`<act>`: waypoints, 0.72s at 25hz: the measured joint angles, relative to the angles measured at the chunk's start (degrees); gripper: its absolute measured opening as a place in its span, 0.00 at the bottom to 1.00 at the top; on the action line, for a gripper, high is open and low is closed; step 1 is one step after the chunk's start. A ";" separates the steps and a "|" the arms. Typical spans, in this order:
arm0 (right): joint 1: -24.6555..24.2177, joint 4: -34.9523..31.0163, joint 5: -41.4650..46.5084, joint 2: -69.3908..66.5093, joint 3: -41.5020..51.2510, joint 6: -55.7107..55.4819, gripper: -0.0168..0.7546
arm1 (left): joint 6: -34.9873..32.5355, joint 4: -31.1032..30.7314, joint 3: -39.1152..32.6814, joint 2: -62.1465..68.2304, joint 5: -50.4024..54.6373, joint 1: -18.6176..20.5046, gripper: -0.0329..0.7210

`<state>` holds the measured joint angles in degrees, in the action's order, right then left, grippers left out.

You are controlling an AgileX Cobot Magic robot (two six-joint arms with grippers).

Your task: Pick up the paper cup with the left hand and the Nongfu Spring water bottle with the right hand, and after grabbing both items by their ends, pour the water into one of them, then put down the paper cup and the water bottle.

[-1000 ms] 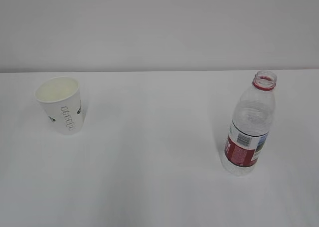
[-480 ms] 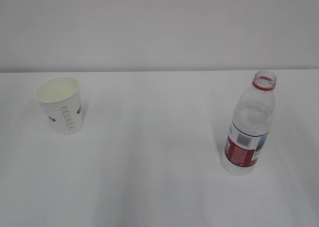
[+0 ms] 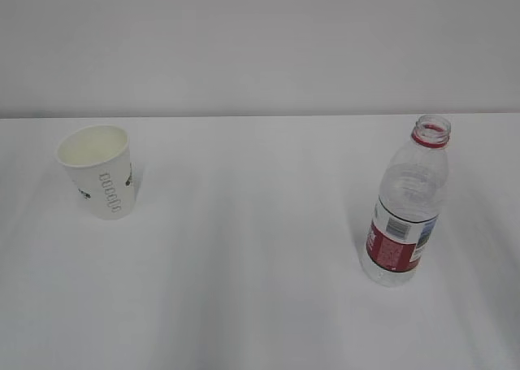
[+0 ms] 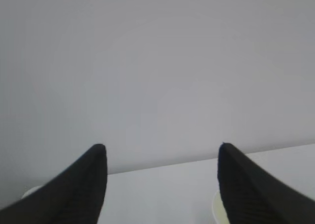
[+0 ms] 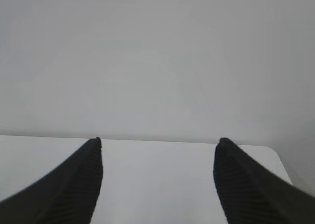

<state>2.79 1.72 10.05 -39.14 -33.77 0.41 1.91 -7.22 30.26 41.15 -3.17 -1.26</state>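
Note:
The paper cup (image 3: 96, 171) stands upright on the white table (image 3: 244, 248) at the left, white with a grey chain-like print. At the right stands the Nongfu Spring water bottle (image 3: 406, 209), clear, uncapped, with a red neck ring and a red-and-white label. I cannot make out the water level. Neither arm shows in the exterior view. My left gripper (image 4: 161, 146) is open with nothing between its fingers; a cream curved edge (image 4: 215, 210), perhaps the cup's rim, peeks out beside its right finger. My right gripper (image 5: 159, 140) is open over bare table; the bottle is out of that view.
A plain grey wall (image 3: 260, 45) rises behind the table's far edge. In the right wrist view the table's rounded corner (image 5: 275, 157) lies to the right of the fingers. A wide stretch of bare tabletop separates cup and bottle.

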 joint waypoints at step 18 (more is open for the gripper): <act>0.00 -0.43 -5.35 -3.80 0.00 -0.82 0.72 | -0.04 -0.01 0.00 -0.22 -4.47 0.00 0.73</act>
<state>2.79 1.29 4.70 -42.94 -33.77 -0.41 1.87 -7.23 30.26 40.93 -7.64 -1.26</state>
